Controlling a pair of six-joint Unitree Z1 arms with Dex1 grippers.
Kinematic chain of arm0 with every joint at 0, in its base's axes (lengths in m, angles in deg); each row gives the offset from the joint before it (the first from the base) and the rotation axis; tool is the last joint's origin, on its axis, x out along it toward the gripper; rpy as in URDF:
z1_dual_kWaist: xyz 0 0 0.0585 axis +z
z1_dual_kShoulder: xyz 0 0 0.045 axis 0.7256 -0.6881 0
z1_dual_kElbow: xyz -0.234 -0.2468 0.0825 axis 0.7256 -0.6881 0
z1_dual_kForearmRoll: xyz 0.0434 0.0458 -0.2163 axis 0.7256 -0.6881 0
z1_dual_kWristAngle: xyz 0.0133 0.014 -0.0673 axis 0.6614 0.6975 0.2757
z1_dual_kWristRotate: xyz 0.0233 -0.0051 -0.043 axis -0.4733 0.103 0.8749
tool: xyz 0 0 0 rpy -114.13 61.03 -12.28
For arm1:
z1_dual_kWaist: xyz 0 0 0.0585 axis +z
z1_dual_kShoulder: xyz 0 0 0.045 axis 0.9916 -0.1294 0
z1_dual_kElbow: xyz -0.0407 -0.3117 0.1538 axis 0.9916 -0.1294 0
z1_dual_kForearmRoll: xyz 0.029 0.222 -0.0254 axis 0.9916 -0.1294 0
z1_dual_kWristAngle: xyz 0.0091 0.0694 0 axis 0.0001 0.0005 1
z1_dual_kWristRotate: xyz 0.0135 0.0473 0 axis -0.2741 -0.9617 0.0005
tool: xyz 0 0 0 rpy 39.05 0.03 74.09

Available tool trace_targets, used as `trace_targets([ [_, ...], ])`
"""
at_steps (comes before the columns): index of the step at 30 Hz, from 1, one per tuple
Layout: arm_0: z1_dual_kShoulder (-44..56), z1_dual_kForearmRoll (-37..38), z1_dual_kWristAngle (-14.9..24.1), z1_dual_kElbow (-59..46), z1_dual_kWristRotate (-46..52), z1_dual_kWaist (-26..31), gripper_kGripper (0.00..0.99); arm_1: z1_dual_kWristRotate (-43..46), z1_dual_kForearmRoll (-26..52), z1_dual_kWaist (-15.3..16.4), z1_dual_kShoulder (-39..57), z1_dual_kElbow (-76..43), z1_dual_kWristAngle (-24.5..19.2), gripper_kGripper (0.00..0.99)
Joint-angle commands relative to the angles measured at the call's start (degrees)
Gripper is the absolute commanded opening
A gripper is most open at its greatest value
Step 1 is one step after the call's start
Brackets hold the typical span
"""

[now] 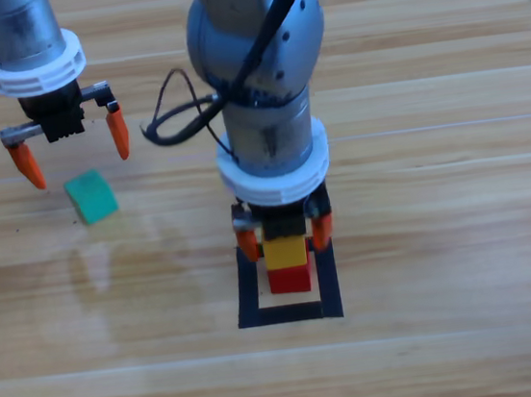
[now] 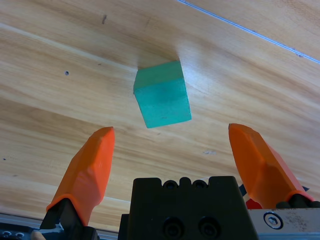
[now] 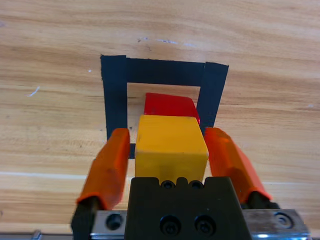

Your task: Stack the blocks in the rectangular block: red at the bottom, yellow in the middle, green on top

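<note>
- The red [image 1: 290, 279] cube sits inside the rectangular block [image 1: 249, 297] at table centre; the yellow [image 1: 287, 252] cube rests on it
- The right gripper [image 1: 283, 233] straddles the yellow cube, 1 jaw on each side
- The green [image 1: 91, 197] cube lies well left of the outline, just below the left gripper [image 1: 74, 150], between its 2 spread jaws
</note>
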Motion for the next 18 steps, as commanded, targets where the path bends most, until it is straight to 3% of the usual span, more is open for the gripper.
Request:
trace_targets([
  [1,-3.04,0.41,-0.66,0.07,-0.70,-0.73,0.971,-0.61,-0.72,2.07,1.85,0.59,-1.34,0.990],
  [10,-4.18,0.41,-1.10,1.56,-0.52,-0.73,0.973,-0.96,-0.72,4.62,16.44,0.95,-9.60,0.990],
  [15,-6.65,0.41,-1.45,3.06,0.54,-0.73,0.976,-0.79,-0.72,4.62,21.01,-5.82,-11.89,0.989],
  [18,-8.23,0.41,-1.62,3.94,1.24,-0.73,0.976,-0.43,-0.72,2.95,22.94,-12.41,-11.89,0.989],
])
